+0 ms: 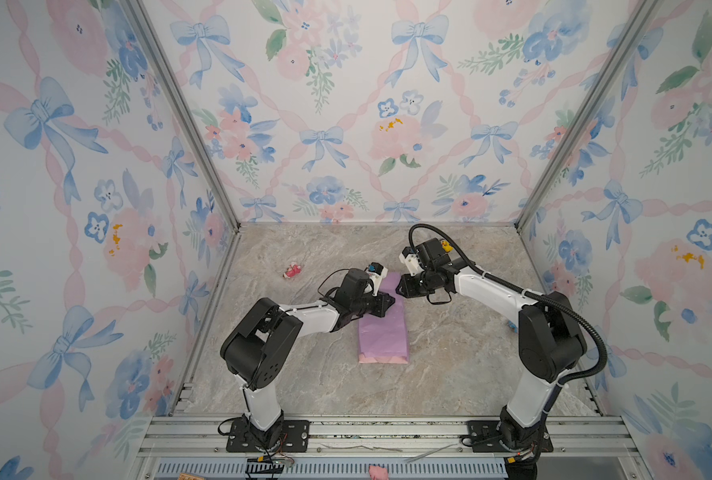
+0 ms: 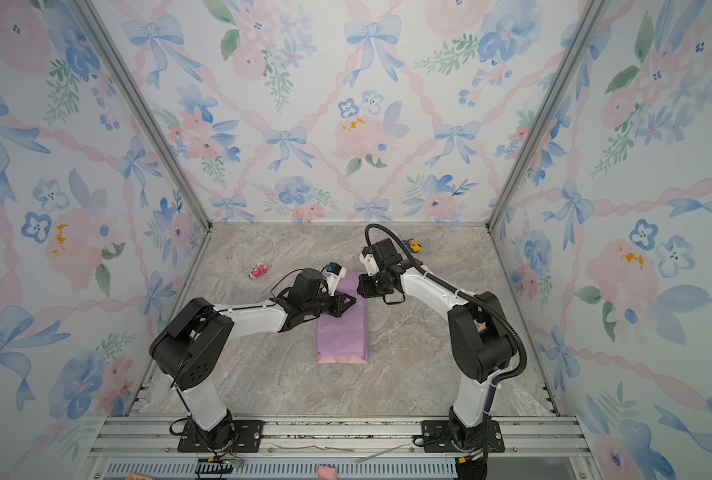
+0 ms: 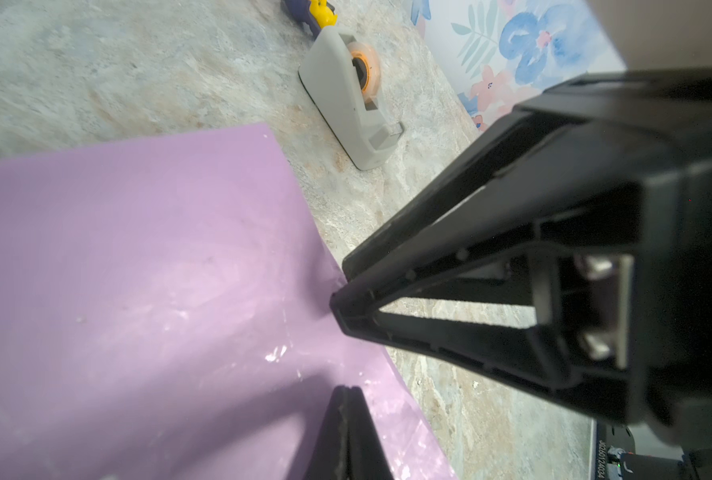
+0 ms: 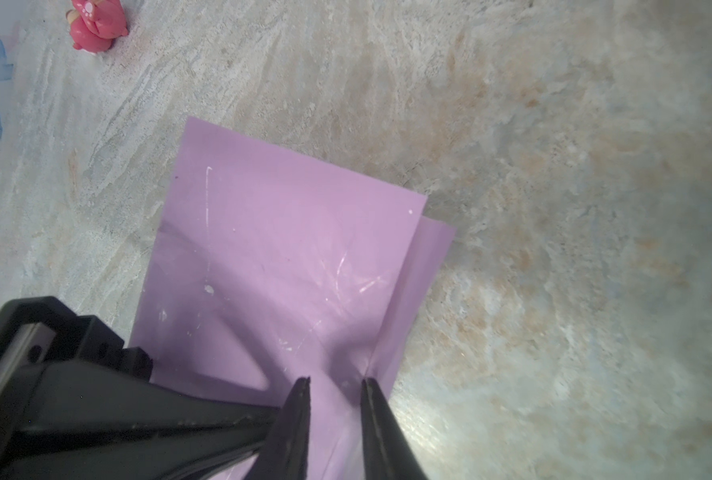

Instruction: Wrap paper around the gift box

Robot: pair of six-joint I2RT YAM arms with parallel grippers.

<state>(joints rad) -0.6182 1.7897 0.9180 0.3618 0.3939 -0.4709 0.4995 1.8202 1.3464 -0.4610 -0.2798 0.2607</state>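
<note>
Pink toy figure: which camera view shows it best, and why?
The right wrist view: the pink toy figure appears large and close, though cropped. Both top views show it tiny; the left wrist view misses it.

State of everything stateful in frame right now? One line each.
paper: folded into a long band, lilac face out, pink strip at the near end.
gift box: not visible.
left gripper: shut, tip over the paper.
right gripper: jaws slightly apart, tips at the paper near its edge.
tape dispenser: upright, roll loaded, apart from the paper.
</note>
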